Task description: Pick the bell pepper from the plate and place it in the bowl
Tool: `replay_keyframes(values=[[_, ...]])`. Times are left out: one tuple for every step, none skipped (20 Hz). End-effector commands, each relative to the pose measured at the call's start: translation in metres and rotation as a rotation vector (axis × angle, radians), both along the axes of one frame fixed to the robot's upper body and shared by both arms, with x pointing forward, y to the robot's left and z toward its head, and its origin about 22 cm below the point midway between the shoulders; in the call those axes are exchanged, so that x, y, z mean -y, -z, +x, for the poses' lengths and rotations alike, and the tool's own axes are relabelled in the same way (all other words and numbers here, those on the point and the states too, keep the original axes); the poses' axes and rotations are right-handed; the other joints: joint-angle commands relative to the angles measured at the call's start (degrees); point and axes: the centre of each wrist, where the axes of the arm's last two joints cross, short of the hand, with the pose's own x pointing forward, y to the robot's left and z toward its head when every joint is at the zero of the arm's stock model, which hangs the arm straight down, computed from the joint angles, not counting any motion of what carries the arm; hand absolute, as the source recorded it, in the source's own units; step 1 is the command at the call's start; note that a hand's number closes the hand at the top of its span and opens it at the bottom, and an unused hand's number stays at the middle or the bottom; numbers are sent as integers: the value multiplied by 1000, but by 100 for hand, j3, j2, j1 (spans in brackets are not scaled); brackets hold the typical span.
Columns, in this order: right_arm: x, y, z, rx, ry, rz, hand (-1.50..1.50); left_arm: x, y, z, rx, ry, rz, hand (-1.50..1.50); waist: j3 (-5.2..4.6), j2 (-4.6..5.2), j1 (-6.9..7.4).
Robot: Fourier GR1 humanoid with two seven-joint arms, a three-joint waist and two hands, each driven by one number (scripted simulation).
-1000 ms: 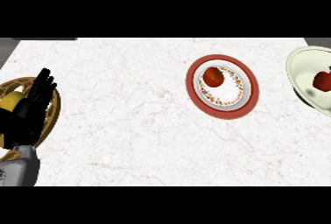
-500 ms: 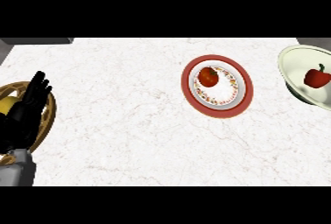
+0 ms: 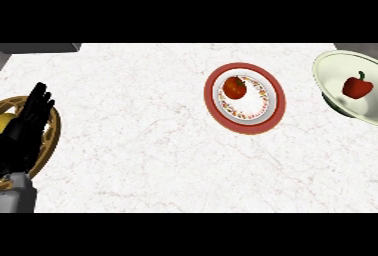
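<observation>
Head view, the only feed I have.

Pepper [image 3: 358, 86]: red, stem end toward the top of the view. It lies on the green plate [image 3: 325, 75] at the far right edge. The frame cuts off the plate's right side. Pepper sits right of the middle of the part of the plate I can see. Nothing is touching it.

Left hand [image 3: 29, 122]: far left edge, the opposite side from the pepper and well apart from it. Most of the surface [image 3: 133, 100] and the red plate [image 3: 272, 107] lie between them. This is the only hand I can see.

Hand state: released. Fingers are straight and close together, pointing toward the top of the view, holding nothing. It's resting. Its grey forearm [image 3: 16, 197] comes in from the lower left corner.

The hand overlaps the left part of the bowl [image 3: 53, 140], a brown one with its rim curving round the hand's right side. Can't tell whether the hand touches it. A yellow item [image 3: 6, 121] shows in the bowl just left of the hand, mostly cut off by the frame edge.

Red plate: right of centre, red outer ring, white middle with a speckled band round it. A round red fruit [image 3: 235, 87] sits on its upper left part. It is near the green plate but apart from it.

Surface is white marble-look with faint veins.
</observation>
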Motion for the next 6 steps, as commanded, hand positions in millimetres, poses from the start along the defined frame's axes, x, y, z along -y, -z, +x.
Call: replay_keyframes(values=[[-5,0,-56,48,-47,4,-150,12,15,-1,9,-3,13,0,0,25,21],[-11,9,-72,63,-43,-5,-150,15,14,-7,13,10,17,0,2,23,42],[-5,-14,-81,84,-71,-34,-150,17,4,6,8,9,13,0,3,31,34],[-3,-13,-90,89,-79,-26,-150,8,7,6,9,14,4,0,6,49,100],[-25,0,-97,113,-84,-31,-150,0,-2,11,4,6,5,0,3,41,68],[-29,-24,-82,124,-79,-13,-150,18,-3,-6,7,13,7,0,6,44,167]])
